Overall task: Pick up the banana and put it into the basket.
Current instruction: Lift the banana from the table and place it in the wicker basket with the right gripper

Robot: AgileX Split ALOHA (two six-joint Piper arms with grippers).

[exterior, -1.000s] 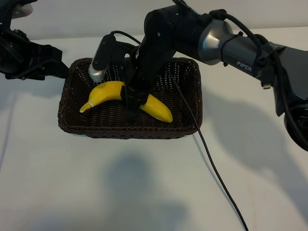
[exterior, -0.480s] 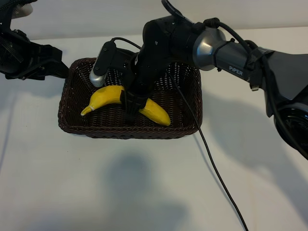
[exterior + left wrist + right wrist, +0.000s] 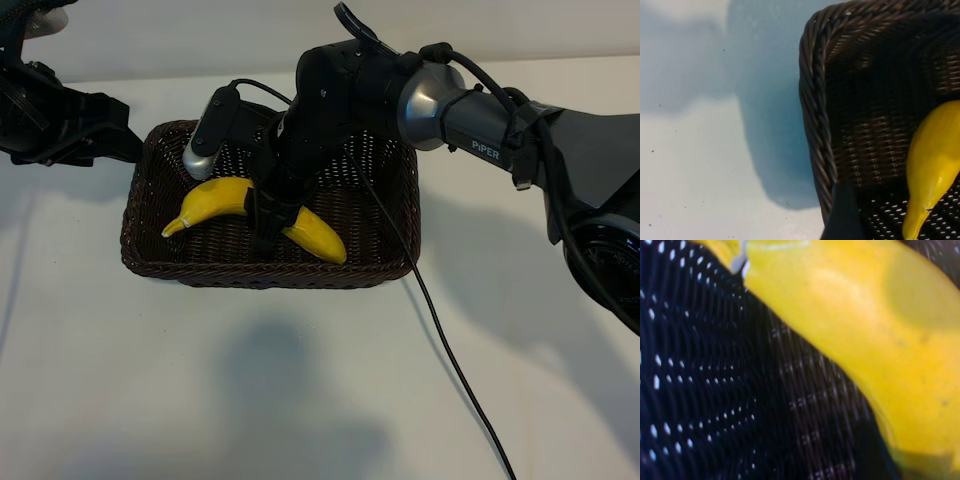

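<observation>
Right gripper (image 3: 268, 222) fingers clamp the curved bright yellow banana (image 3: 215, 200) inside the dark brown woven wicker basket (image 3: 395, 245), frame centre. Left gripper (image 3: 110, 140), fingers open, sits upper left.

Right claw (image 3: 268, 222) covers the banana (image 3: 215, 199) mid-length; left arm cut off at the exterior view's edge.

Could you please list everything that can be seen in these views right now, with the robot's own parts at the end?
banana: one, bright yellow, inside the basket, held at its middle.
basket: one, dark brown wicker, on the table between the arms.
table: one, white, under everything.
cable: one, black, trailing from the right arm across the table.
left gripper: one, black, open, beside the basket's left rim, holding nothing.
right gripper: one, black, inside the basket, closed on the banana.
</observation>
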